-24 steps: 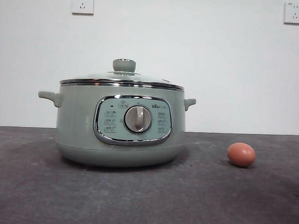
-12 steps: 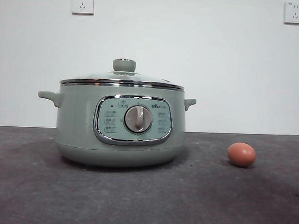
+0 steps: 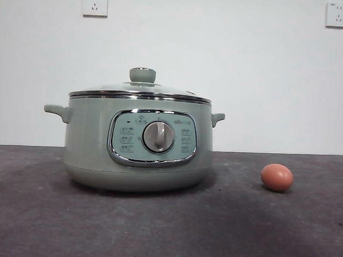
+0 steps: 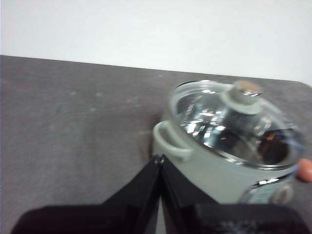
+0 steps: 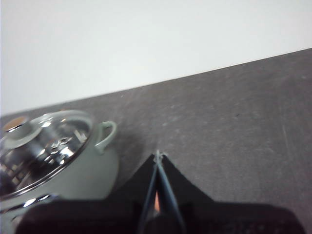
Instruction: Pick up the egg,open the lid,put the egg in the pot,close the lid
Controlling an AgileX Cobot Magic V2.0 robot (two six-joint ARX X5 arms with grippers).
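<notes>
The pale green pot (image 3: 92, 142) stands left of the middle of the dark table, its dial facing the front view. The glass lid (image 3: 140, 92) with its green knob sits closed on it. The brown-orange egg (image 3: 277, 177) lies on the table to the pot's right, apart from it. No arm shows in the front view. My left gripper (image 4: 158, 159) is shut and empty, held above the table beside the pot's handle (image 4: 170, 142); the lid (image 4: 234, 124) shows there too. My right gripper (image 5: 158, 156) is shut and empty, with the pot (image 5: 83, 178) off to one side.
The table (image 3: 168, 230) is dark grey and runs back to a white wall with two sockets (image 3: 95, 3). A sliver of the egg (image 4: 306, 170) shows at the edge of the left wrist view.
</notes>
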